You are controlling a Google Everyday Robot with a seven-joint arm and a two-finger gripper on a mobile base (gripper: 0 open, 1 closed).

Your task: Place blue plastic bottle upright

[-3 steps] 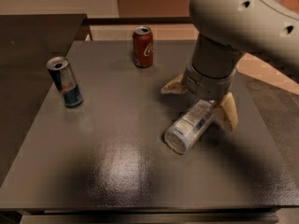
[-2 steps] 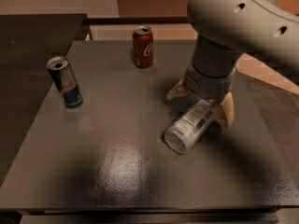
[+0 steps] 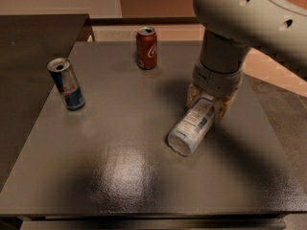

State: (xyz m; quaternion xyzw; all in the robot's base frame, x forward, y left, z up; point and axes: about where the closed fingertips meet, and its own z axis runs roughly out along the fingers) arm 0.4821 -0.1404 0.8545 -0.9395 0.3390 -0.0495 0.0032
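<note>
The blue plastic bottle lies on its side on the dark table, right of centre, its base toward me and its cap end hidden under the gripper. My gripper comes straight down from the grey arm. Its tan fingers are closed in on the bottle's upper end, one on each side.
A blue-and-silver slim can stands upright at the left. A red cola can stands upright at the back centre. A second dark table adjoins on the left. The floor lies beyond the right edge.
The fingers, spread wide on either side of the bottle before, have closed in on its upper end. The bottle still lies in the same place.
</note>
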